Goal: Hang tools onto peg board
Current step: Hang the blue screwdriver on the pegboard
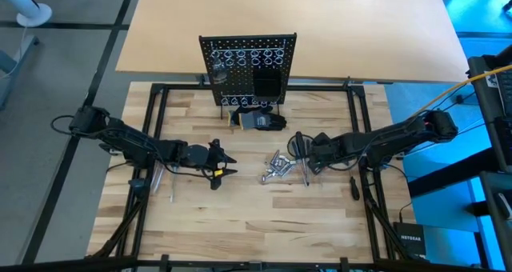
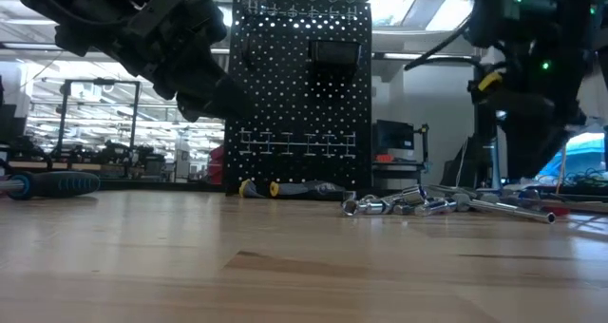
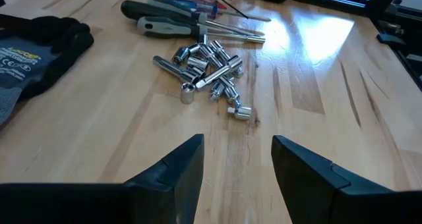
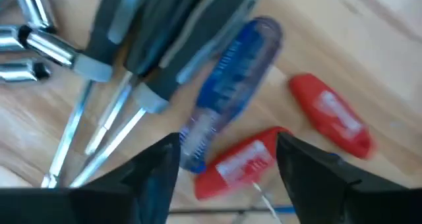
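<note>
While the left gripper (image 1: pixel 225 167) is held low over the wooden table (image 1: pixel 240 224) with its fingers (image 3: pixel 178 171) parted and nothing between them, a heap of silver metal pieces (image 1: pixel 276 168) is seen just ahead of it. To the right, the right gripper (image 4: pixel 227 161) is spread wide above a cluster of screwdrivers (image 4: pixel 231 92), gripping none. The peg board (image 1: pixel 248 68) is stood upright at the table's far edge, well apart.

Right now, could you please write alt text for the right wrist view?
The open right gripper hovers over a blue-handled screwdriver and two red handles on the wooden table, beside grey-handled screwdrivers and silver metal pieces.
</note>
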`<state>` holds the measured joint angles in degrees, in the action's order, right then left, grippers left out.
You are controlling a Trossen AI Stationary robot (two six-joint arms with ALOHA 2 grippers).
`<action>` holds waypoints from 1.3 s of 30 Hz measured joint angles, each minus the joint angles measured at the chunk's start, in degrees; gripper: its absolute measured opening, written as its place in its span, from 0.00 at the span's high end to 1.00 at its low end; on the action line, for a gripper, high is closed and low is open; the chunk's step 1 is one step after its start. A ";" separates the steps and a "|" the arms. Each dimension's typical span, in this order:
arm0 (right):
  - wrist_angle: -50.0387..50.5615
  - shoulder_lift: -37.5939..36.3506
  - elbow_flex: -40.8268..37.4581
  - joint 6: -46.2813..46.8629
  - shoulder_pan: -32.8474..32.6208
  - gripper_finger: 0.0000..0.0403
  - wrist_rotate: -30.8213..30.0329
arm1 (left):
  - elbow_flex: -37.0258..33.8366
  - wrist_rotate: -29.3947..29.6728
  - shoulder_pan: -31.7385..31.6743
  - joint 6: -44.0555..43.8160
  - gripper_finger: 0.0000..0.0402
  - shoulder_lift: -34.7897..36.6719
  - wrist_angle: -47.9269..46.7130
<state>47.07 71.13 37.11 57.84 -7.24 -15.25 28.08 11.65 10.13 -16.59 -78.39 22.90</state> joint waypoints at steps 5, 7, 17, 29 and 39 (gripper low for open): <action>-5.81 0.00 -2.75 -0.55 3.45 0.36 2.79 | 0.00 0.04 -0.01 0.05 0.58 0.02 0.09; -6.66 0.00 -3.29 -0.75 4.86 0.36 2.66 | 0.00 0.06 -0.04 0.05 0.58 0.01 0.09; -11.24 0.00 -6.28 -1.69 7.37 0.36 2.86 | 0.02 0.08 -0.04 0.07 0.58 0.02 0.00; -17.26 -0.01 -10.55 -1.28 7.27 0.46 2.36 | 0.04 0.08 -0.02 0.06 0.58 0.00 0.00; -17.16 0.00 -10.67 -1.31 7.25 0.70 -0.79 | 0.04 0.08 -0.02 0.07 0.58 0.01 -0.02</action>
<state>29.92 71.13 26.44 56.53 0.01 -16.04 28.12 11.73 10.11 -16.51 -78.38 22.87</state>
